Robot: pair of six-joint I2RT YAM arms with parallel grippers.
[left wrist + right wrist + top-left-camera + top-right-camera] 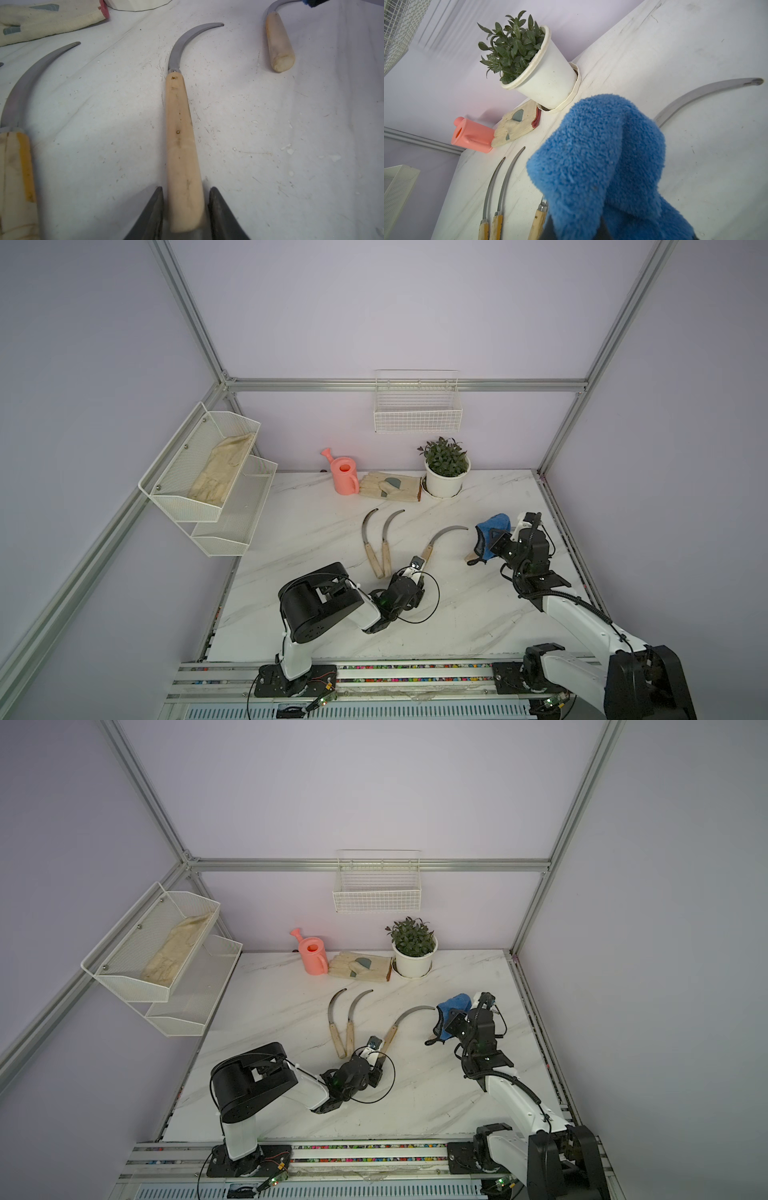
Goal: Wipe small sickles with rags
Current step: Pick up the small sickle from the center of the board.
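Left gripper (186, 189): low near the table's (316, 531) centre, jaws straddling the butt of a sickle handle. They sit close on both sides, but whether they truly pinch it I cannot tell.
Middle sickle (180, 133): lying flat, blade curving toward 2 o'clock. It is taken by the handle, I'd judge, to steady it and leave the steel free for wiping.
Sickle pair (372, 559): side by side at that gripper's 11 o'clock.
Right gripper (494, 543): at 3 o'clock, clenched on the blue microfibre cloth (602, 155), the plush bunched ahead like a pad.
Fourth sickle (278, 41): both top views show only a handle end under the cloth. The left wrist view shows its blade reaching the blue pile.
Back edge, 12 o'clock: watering can (345, 477), work gloves (390, 487), potted plant (446, 472).
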